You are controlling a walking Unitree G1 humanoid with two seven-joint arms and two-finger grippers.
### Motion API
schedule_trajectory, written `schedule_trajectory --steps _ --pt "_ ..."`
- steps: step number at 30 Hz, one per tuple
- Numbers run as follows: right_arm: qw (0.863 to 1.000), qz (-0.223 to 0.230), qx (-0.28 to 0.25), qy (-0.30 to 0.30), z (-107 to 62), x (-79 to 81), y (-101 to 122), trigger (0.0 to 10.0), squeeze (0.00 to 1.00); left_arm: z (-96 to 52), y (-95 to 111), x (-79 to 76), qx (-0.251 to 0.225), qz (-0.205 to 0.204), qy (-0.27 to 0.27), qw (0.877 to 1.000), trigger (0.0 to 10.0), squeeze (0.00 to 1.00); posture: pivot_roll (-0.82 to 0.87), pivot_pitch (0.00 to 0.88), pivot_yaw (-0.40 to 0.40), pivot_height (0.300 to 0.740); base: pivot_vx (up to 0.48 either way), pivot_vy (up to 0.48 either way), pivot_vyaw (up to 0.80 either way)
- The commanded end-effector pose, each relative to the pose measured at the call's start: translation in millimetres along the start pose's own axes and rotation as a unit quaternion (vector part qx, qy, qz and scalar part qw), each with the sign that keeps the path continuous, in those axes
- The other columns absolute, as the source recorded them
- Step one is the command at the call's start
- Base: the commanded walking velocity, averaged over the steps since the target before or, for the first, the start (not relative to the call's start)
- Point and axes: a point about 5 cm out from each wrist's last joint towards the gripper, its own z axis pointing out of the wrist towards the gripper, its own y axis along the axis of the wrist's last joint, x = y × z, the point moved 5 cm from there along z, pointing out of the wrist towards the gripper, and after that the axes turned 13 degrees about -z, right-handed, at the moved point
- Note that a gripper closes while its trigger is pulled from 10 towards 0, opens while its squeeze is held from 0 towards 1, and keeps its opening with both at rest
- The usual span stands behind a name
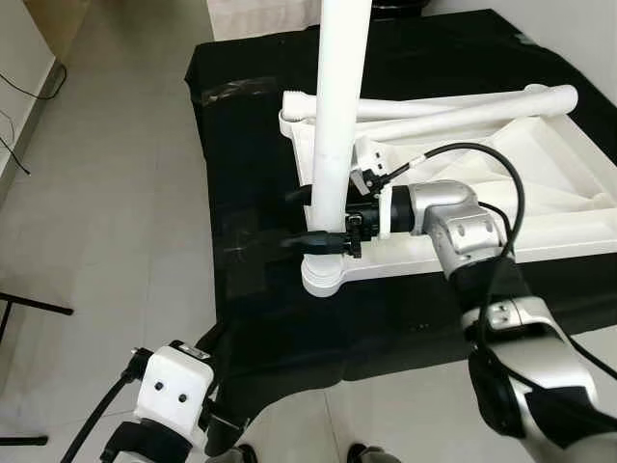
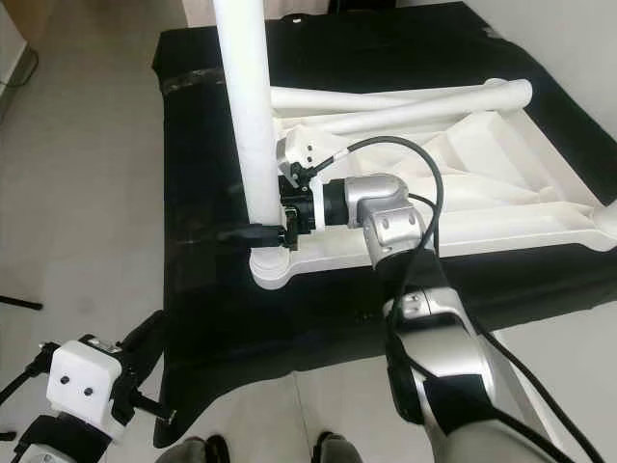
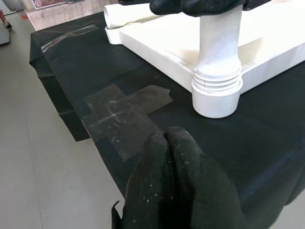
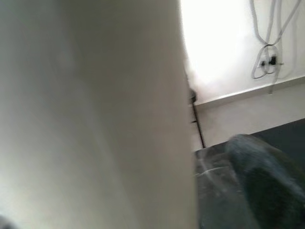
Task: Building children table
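A white plastic table top (image 1: 540,183) lies upside down on a black cloth (image 1: 251,145). One white leg (image 1: 339,96) stands upright in the corner socket (image 1: 323,275) nearest me; the left wrist view has its ribbed base (image 3: 217,78) seated in that socket. My right gripper (image 1: 310,218) is open around this upright leg just above the socket, one finger on each side. Up close in the right wrist view, the leg (image 4: 95,114) is a pale blur. Two more white legs (image 1: 453,106) lie across the table top's far side. My left gripper (image 3: 167,143) hangs low at the near left, fingers pressed together, holding nothing.
The black cloth covers a low platform on a pale tiled floor (image 1: 106,193). Grey tape patches (image 3: 126,112) are stuck to the cloth near the socket. A black cable (image 1: 19,87) runs along the floor at far left. The cloth's near edge (image 1: 318,371) drops off just before my feet.
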Motion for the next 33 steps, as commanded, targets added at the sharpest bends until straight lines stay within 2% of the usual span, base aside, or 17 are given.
schedule_trajectory --steps 1,2,11,16,17,18,19,20,21,22,23,24,27,28,31,32,33 --pt "0.999 -0.004 -0.013 0.038 8.4 8.0 1 0.0 0.00 -2.6 0 -3.4 0.005 0.000 -0.005 1.000 4.2 0.00 0.08 0.224 -0.013 0.740 0.000 0.000 0.00" --pt "0.999 -0.002 -0.017 0.050 8.1 11.0 1 0.0 0.00 -2.7 0 -3.7 0.006 0.000 -0.006 1.000 10.0 0.00 0.08 0.224 -0.013 0.740 0.000 0.000 0.00" --pt "0.999 -0.006 -0.010 0.045 -8.3 15.9 -10 0.0 0.00 -2.4 -1 -5.6 0.005 -0.004 -0.008 1.000 10.0 0.00 0.07 0.222 -0.021 0.740 0.000 0.000 0.00" --pt "0.997 0.005 0.022 -0.079 -18.2 18.6 -30 0.0 0.00 -2.2 0 -5.0 0.002 -0.007 -0.009 1.000 10.0 0.00 0.07 0.229 -0.014 0.740 0.000 0.000 0.00" --pt "0.990 0.013 0.038 -0.133 -16.8 21.9 -38 0.0 0.00 -2.3 1 -3.7 0.002 -0.006 -0.008 1.000 10.0 0.00 0.07 0.234 -0.007 0.740 0.000 0.000 0.00" --pt "0.970 0.033 0.070 -0.232 -13.8 23.9 -49 0.0 0.00 -2.5 1 -2.1 0.002 -0.005 -0.008 1.000 10.0 0.00 0.07 0.235 0.005 0.740 0.000 0.000 0.00" --pt "0.970 0.033 0.070 -0.232 -13.8 23.9 -49 0.0 0.00 -2.5 1 -2.1 0.002 -0.005 -0.008 1.000 10.0 0.00 0.07 0.235 0.005 0.740 0.000 0.000 0.00" --pt "0.928 0.054 0.113 -0.350 -21.1 24.9 -61 0.0 0.00 -2.3 1 -1.1 0.003 -0.004 -0.009 1.000 10.0 0.00 0.07 0.235 0.005 0.740 0.000 0.000 0.00" --pt "0.928 0.054 0.113 -0.350 -21.1 24.9 -61 0.0 0.00 -2.3 1 -1.1 0.003 -0.004 -0.009 1.000 10.0 0.00 0.07 0.235 0.005 0.740 0.000 0.000 0.00" --pt "0.901 0.061 0.138 -0.407 -20.9 40.6 -65 0.0 0.00 -0.7 1 -0.3 0.004 -0.002 -0.013 1.000 10.0 0.00 0.06 0.227 0.018 0.740 0.000 0.000 0.00" --pt "0.901 0.061 0.138 -0.407 -20.9 40.6 -65 0.0 0.00 -0.7 1 -0.3 0.004 -0.002 -0.013 1.000 10.0 0.00 0.06 0.227 0.018 0.740 0.000 0.000 0.00" --pt "0.887 0.060 0.147 -0.434 -19.5 50.2 -63 0.0 0.00 0.4 1 0.2 0.005 -0.001 -0.017 1.000 10.0 0.00 0.06 0.227 0.018 0.740 0.000 0.000 0.00" --pt "0.900 0.048 0.130 -0.413 -4.0 50.1 -57 0.0 0.00 3.4 -2 -0.1 0.008 0.002 -0.024 1.000 10.0 0.00 0.07 0.206 0.019 0.740 0.000 0.000 0.00" --pt "0.905 0.043 0.128 -0.403 -1.9 45.3 -54 8.5 0.00 4.0 -2 0.2 0.008 0.003 -0.024 1.000 10.0 0.00 0.07 0.202 0.014 0.740 0.000 0.000 0.00" --pt "0.908 0.039 0.127 -0.397 -1.0 42.3 -53 8.5 0.00 4.4 -3 0.5 0.008 0.004 -0.023 1.000 10.0 0.00 0.07 0.200 0.012 0.740 0.000 0.000 0.00" --pt "0.930 0.007 0.113 -0.349 4.4 31.7 -37 10.0 0.00 5.3 -2 2.2 0.003 0.006 -0.017 1.000 8.9 0.00 0.07 0.197 0.006 0.740 0.000 0.000 0.00" --pt "0.936 -0.005 0.114 -0.332 6.1 30.6 -31 10.0 0.00 5.6 -1 2.9 0.001 0.007 -0.013 1.000 8.9 0.00 0.07 0.197 0.006 0.740 0.000 0.000 0.00"
